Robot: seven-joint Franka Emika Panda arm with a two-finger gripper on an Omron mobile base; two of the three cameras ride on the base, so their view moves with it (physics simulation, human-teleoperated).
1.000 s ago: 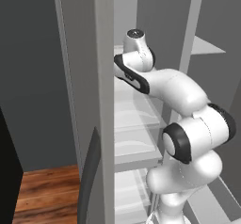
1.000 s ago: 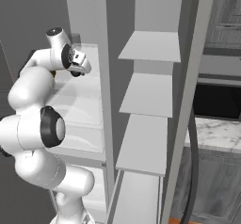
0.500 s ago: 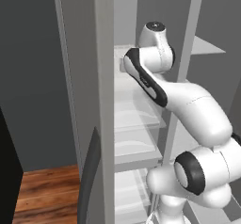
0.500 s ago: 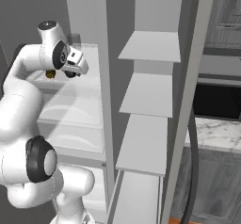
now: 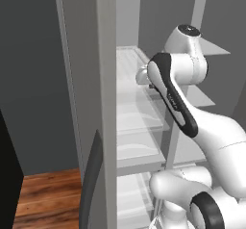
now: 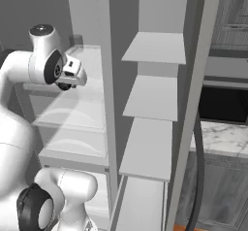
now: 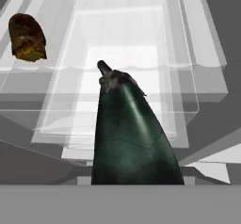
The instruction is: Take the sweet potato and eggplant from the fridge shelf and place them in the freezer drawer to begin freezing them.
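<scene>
Evidently my arm had been reaching across the fridge shelves over the last second, and the hand now sat at the left of the right base view, with my jaws (image 6: 67,85) drawn in about as far as they go. They were clamped on the eggplant (image 7: 132,138), which rose dark and glossy from the bottom centre of the hand view, its stem tip pointing up the frame. So the first pick looked done (my reading, since the finger tips themselves were hidden behind the fruit). The sweet potato (image 7: 27,37) lay well apart, in the upper left of the hand view, resting on the fridge shelf (image 7: 197,58) whose pale translucent panels stepped down through the middle of the frame. I judged the eggplant was lifted clear and ready to carry down toward the freezer drawer; the sweet potato was not yet fetched.
</scene>
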